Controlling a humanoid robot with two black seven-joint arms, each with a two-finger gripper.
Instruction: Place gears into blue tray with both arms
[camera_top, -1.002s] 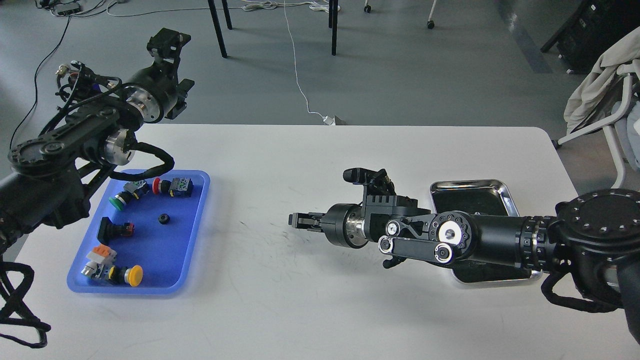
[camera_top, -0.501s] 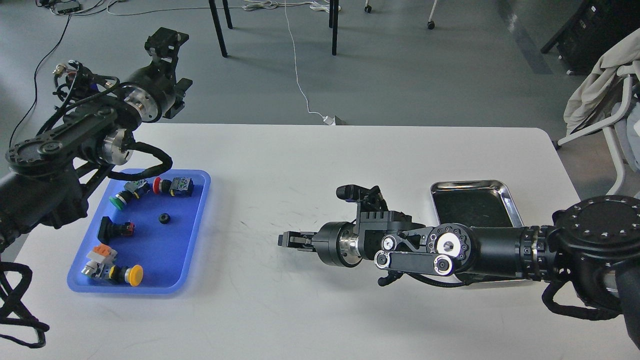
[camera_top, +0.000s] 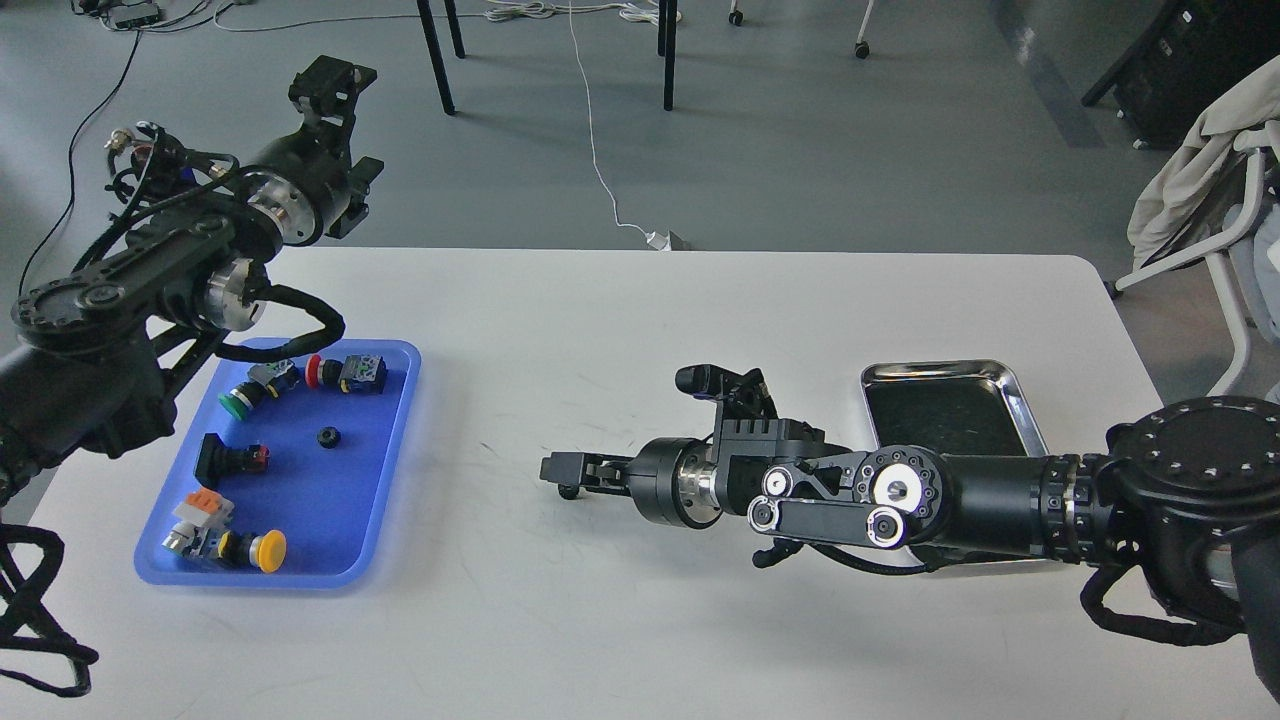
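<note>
The right hand (camera_top: 556, 470) reaches in from three o'clock, low over the middle of the white counter (camera_top: 640, 330), its fingers pointing toward nine o'clock. A small dark round thing (camera_top: 568, 491), perhaps a gear, shows just under the fingertips, but it is too small to tell whether the fingers pinch it, and whether they are spread or pressed together cannot be told. Behind the hand, at three o'clock, the right arm (camera_top: 900, 495) lies across the near edge of a shiny metal tray (camera_top: 945, 400) with a dark inside.

The left hand (camera_top: 325, 85) is raised high at ten o'clock, beyond the far edge of the counter and above the grey floor (camera_top: 800, 150). It is seen dark and end-on, so its state cannot be told either. The left arm (camera_top: 150, 290) runs down from it toward eight o'clock, and its cable loop hangs over the far corner of the blue tray (camera_top: 395, 440).

The blue tray sits at nine o'clock on the counter, well apart from the right hand. One gear (camera_top: 327, 436) lies flat near the middle of the tray, clear of everything else. Around it lie push-button switches: a green one (camera_top: 238, 402) and a red one (camera_top: 340, 372) at the far end, a black one (camera_top: 225, 458) at the left side, a yellow one (camera_top: 262, 549) and an orange-topped one (camera_top: 200, 508) at the near end.

At two o'clock, off the counter, stands a chair (camera_top: 1215, 200) draped with cloth.
</note>
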